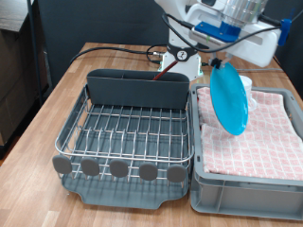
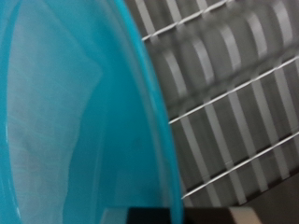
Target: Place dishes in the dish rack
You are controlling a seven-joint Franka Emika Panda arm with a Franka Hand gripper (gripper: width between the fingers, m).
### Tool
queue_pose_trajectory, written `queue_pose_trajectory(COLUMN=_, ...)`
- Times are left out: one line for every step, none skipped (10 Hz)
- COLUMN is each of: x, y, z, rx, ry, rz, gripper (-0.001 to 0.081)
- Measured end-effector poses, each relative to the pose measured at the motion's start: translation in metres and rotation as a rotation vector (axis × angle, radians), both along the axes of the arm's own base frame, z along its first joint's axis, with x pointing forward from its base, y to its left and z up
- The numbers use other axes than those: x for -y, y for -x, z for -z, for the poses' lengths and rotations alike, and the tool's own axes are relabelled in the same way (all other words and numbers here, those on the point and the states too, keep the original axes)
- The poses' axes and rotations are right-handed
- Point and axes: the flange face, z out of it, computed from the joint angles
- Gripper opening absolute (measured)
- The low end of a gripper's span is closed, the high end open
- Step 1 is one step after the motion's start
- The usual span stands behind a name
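Observation:
My gripper (image 1: 221, 62) hangs from the exterior view's top right, shut on the upper rim of the light-blue plate (image 1: 230, 99). The plate hangs on edge, nearly upright, over the crate's left side, right beside the dish rack (image 1: 71, 132). The rack has a silver wire grid, a tall grey cutlery trough (image 1: 137, 87) and a row of round grey discs (image 1: 118, 168), and holds no dishes that I can see. The white mug (image 1: 247, 85) peeks out behind the plate. The wooden spoon's handle sticks out of the trough. In the wrist view the plate (image 2: 75, 112) fills one side, with rack wires (image 2: 234, 93) behind it.
A grey crate (image 1: 241, 194) lined with pink checked cloth (image 1: 260, 132) stands at the exterior view's right, touching the rack. Both sit on a wooden table (image 1: 47, 104). The robot base and cables (image 1: 175, 55) are behind the trough.

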Motion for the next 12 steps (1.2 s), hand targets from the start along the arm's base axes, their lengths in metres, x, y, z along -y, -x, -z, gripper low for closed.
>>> queue_pose_trajectory(x=0.015, y=-0.001, z=-0.010, rx=0.001, ry=0.065, rz=-0.085, gripper=0.0021)
queue_pose_trajectory(x=0.031, y=-0.002, z=-0.017, rx=-0.017, ry=0.119, rz=-0.169, gripper=0.0021)
queue_pose_trajectory(x=0.048, y=-0.003, z=-0.022, rx=-0.044, ry=0.147, rz=-0.238, gripper=0.0021)
queue_pose_trajectory(x=0.066, y=-0.004, z=-0.028, rx=-0.063, ry=0.151, rz=-0.275, gripper=0.0021)
queue_pose_trajectory(x=0.072, y=-0.005, z=-0.031, rx=-0.075, ry=0.153, rz=-0.311, gripper=0.0021)
queue_pose_trajectory(x=0.071, y=-0.005, z=-0.030, rx=-0.072, ry=0.151, rz=-0.300, gripper=0.0020)
queue_pose_trajectory(x=0.076, y=-0.005, z=-0.030, rx=-0.073, ry=0.182, rz=-0.308, gripper=0.0020)
queue_pose_trajectory(x=0.091, y=-0.005, z=-0.032, rx=-0.084, ry=0.252, rz=-0.322, gripper=0.0020)
queue_pose_trajectory(x=0.111, y=-0.004, z=-0.032, rx=-0.098, ry=0.305, rz=-0.333, gripper=0.0020)
queue_pose_trajectory(x=0.131, y=-0.004, z=-0.032, rx=-0.118, ry=0.349, rz=-0.356, gripper=0.0020)
queue_pose_trajectory(x=0.150, y=-0.003, z=-0.031, rx=-0.128, ry=0.382, rz=-0.386, gripper=0.0020)
queue_pose_trajectory(x=0.170, y=-0.001, z=-0.031, rx=-0.132, ry=0.401, rz=-0.418, gripper=0.0020)
